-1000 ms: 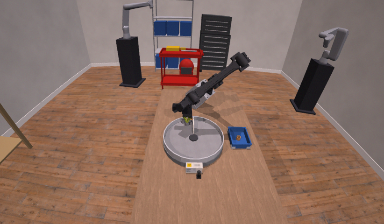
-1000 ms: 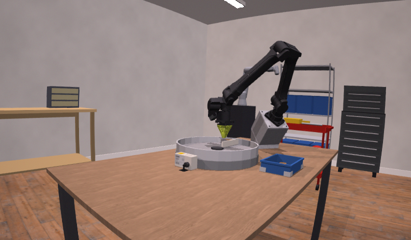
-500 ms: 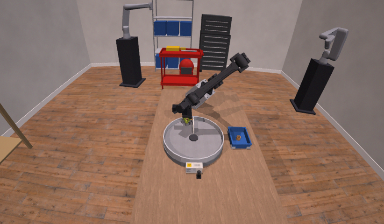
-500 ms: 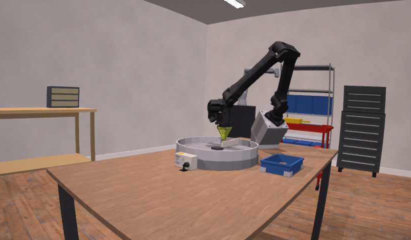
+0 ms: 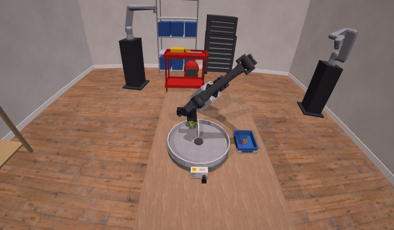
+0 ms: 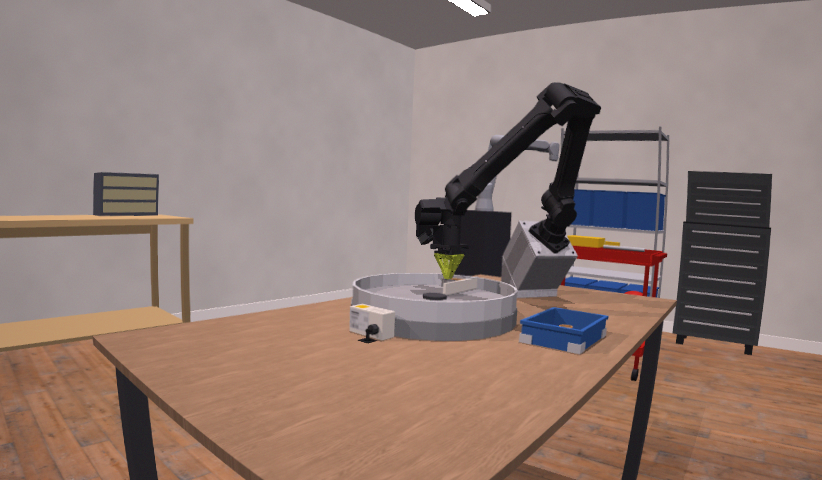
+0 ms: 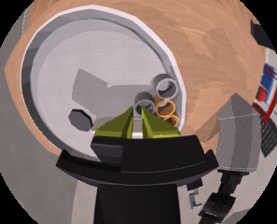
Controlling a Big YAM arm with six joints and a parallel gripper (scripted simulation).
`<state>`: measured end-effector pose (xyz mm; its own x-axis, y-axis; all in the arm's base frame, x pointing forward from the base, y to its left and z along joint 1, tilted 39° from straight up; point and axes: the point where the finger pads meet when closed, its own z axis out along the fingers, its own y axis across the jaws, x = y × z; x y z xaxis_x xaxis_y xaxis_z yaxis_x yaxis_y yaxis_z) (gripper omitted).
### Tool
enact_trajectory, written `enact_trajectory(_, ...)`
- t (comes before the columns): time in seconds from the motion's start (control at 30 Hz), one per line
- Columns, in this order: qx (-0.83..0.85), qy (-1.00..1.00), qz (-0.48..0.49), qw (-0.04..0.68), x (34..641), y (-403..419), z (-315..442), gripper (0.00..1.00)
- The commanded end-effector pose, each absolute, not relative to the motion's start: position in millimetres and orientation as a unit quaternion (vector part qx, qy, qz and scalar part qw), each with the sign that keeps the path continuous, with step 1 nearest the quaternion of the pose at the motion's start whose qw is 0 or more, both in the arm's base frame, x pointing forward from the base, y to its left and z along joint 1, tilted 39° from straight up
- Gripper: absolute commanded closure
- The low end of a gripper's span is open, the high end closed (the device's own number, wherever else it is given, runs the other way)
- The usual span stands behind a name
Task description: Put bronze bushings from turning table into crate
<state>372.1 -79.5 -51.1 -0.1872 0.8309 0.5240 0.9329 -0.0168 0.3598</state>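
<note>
Lime-green jaws (image 5: 191,125) (image 6: 448,277) stand nearly together, pinching nothing; only a narrow gap shows between your tips. You have them low over the turning table (image 5: 181,163) (image 6: 439,318) (image 7: 105,51), toward 11 to 12 o'clock from its hub in the top view.

Working outward in the wrist view, you meet the inner steel bushing (image 5: 192,127) (image 7: 139,97) at about 1 o'clock, right by the tips. The nearer bronze bushing (image 7: 157,101) sits at 3 o'clock, close beside that steel one; the farther bronze bushing (image 7: 172,116) lies between 3 and 4, near the rim. At about 2 o'clock stands the outer steel bushing (image 5: 187,124) (image 7: 156,83).

Farther off, at 3 o'clock from the hub in the top view, the blue crate (image 5: 247,149) (image 6: 549,337) rests on the counter (image 5: 210,205) (image 6: 344,380) (image 7: 213,56), with a delivered bronze bushing (image 5: 244,142) (image 6: 566,325) inside.

You seem to be lining up the next bronze pick, with two left to move. Spread the jaws, shift toward 3 o'clock in the wrist view and turn them so each finger finds a free side. Watch the crowding: you could nudge or grab steel by mistake.
</note>
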Motion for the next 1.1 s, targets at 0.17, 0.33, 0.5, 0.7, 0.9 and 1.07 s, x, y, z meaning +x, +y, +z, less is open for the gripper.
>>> enact_trajectory(0.17, -0.633, -0.696, -0.333, 0.06, 384.5, -89.9, -42.8, 0.88)
enact_trajectory(0.33, -0.633, -0.696, -0.333, 0.06, 384.5, -89.9, -42.8, 0.88)
enact_trajectory(0.5, -0.633, -0.696, -0.333, 0.06, 384.5, -89.9, -42.8, 0.88)
enact_trajectory(0.7, -0.627, -0.701, -0.334, 0.058, 387.4, -82.4, -39.1, 0.88)
enact_trajectory(0.9, -0.628, -0.7, -0.334, 0.054, 387.0, -85.7, -38.2, 0.88)
enact_trajectory(1.07, -0.628, -0.7, -0.334, 0.054, 387.0, -85.7, -38.2, 0.88)
